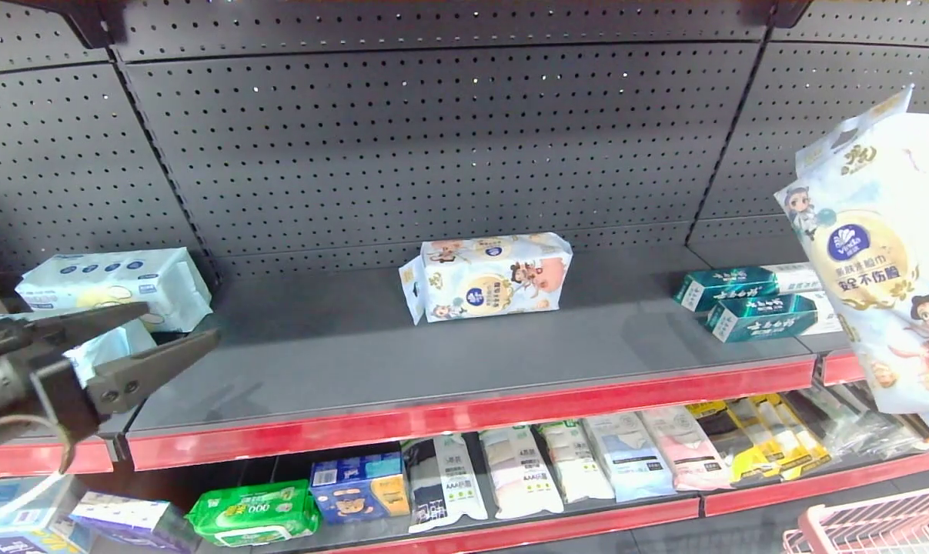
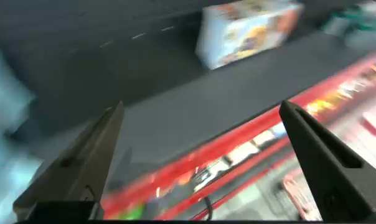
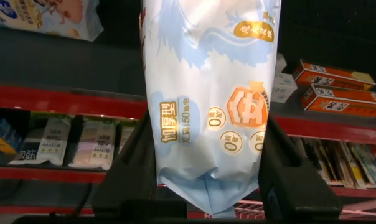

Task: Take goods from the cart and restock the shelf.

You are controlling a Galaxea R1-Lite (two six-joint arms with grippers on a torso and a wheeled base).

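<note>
Your right gripper (image 3: 210,121) pinches the white-and-blue plastic tissue pack (image 1: 880,261) by one end, likely ready for the grey metal shelf (image 1: 302,354). Your left gripper (image 1: 182,320) hangs spread, empty.

We note left gripper (image 1: 182,321): two long wedge fingers (image 1: 164,358), dark grey metal, narrowing to flat tips. Two round screw heads (image 1: 121,390) near base of one finger. Dark block-shaped mount (image 1: 56,396) behind. Thin pale cable (image 1: 62,450) loops under it. Right gripper (image 3: 210,121): we see broad matte black fingers (image 3: 135,168), slab-like, with angled edges.
</note>
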